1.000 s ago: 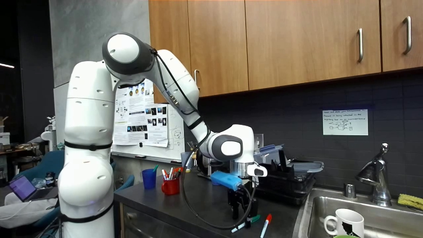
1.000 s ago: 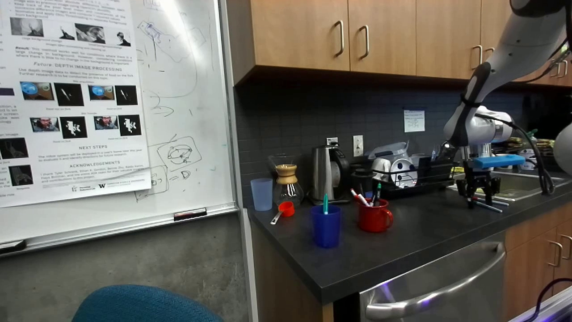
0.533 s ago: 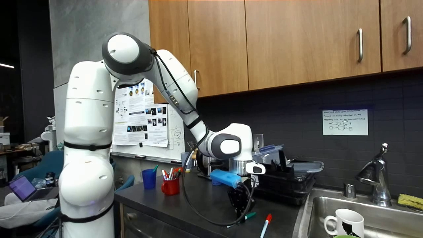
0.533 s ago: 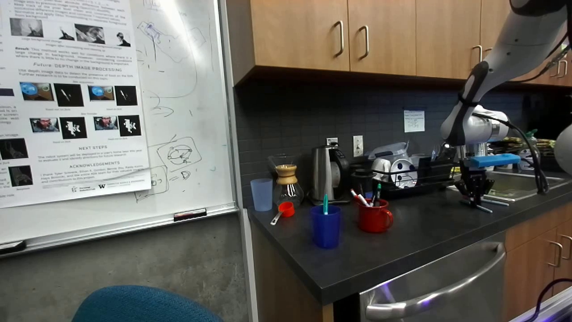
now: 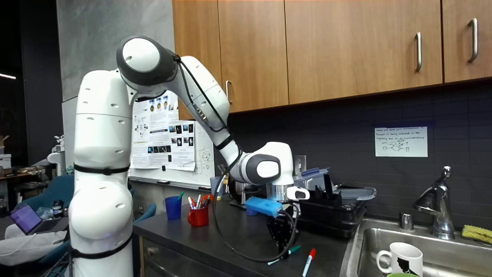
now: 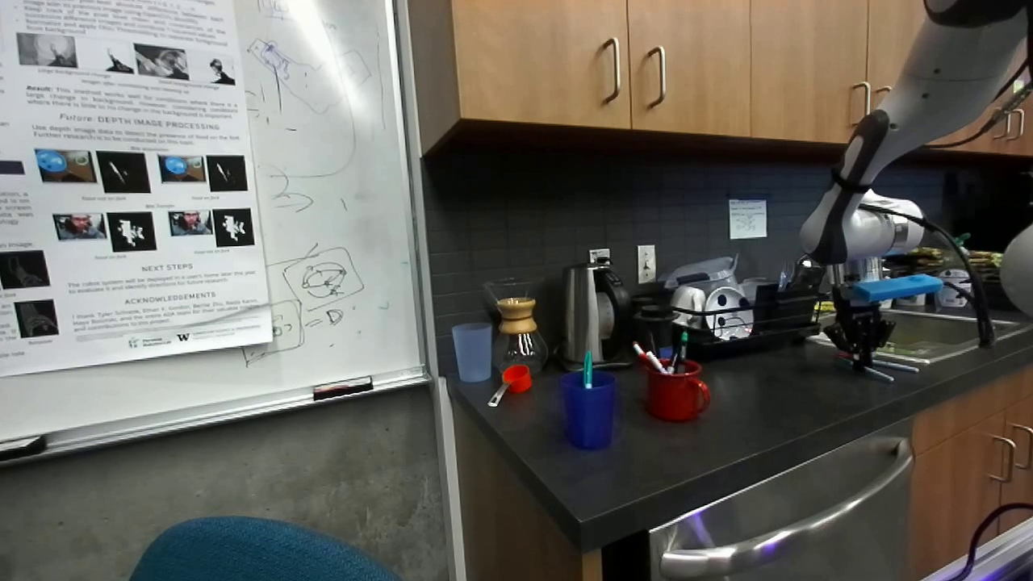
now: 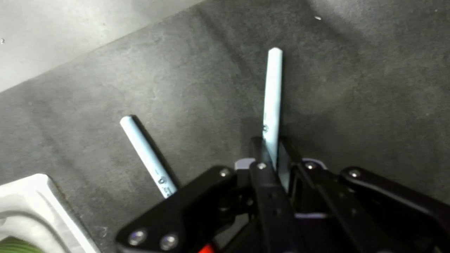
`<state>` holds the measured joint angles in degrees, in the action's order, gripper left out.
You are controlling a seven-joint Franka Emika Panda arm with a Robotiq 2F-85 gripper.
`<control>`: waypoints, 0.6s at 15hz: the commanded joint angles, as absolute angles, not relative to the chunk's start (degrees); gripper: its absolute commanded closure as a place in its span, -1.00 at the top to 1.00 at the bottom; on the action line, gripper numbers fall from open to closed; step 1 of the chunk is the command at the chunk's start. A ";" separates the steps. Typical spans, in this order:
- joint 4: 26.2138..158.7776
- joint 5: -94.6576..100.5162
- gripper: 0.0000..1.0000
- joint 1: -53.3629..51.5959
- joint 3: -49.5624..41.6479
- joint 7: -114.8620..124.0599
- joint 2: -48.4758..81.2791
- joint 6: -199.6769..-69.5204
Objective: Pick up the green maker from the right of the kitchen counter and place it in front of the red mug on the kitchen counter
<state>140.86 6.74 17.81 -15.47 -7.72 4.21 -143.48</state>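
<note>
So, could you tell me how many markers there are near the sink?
2: the green marker, gripped by the claw, and the red marker, lying beside it, nearer the sink. The claw or the arm might hide another.

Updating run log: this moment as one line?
gripper: shut on green marker; red marker: on kitchen counter; placement in front of red mug: pending

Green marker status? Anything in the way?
Jaws shut on green marker, lift unclear. Not yet placed by red mug. Red-capped marker lies nearby, apart, probably not in the way.
</note>
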 commanded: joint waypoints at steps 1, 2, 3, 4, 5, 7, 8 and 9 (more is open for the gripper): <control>145.71 12.99 -0.94 16.91 -16.31 -4.30 -3.72 -145.01; 146.60 14.83 -0.94 16.92 -16.08 -3.39 -5.52 -144.94; 147.63 16.23 -0.94 16.89 -15.67 -2.96 -7.88 -144.64; 148.84 17.24 -0.94 16.90 -15.27 -2.52 -10.16 -144.43; 149.90 17.77 -0.94 16.80 -14.72 -2.38 -12.51 -143.90; 152.03 17.69 -0.94 16.60 -13.64 -2.85 -17.00 -142.60; 152.85 17.27 -0.94 16.49 -13.00 -2.72 -19.06 -141.83; 149.54 16.29 -0.94 16.85 -13.73 -3.80 -13.05 -143.28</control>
<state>149.66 16.37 16.73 -13.84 -3.73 -13.10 -143.44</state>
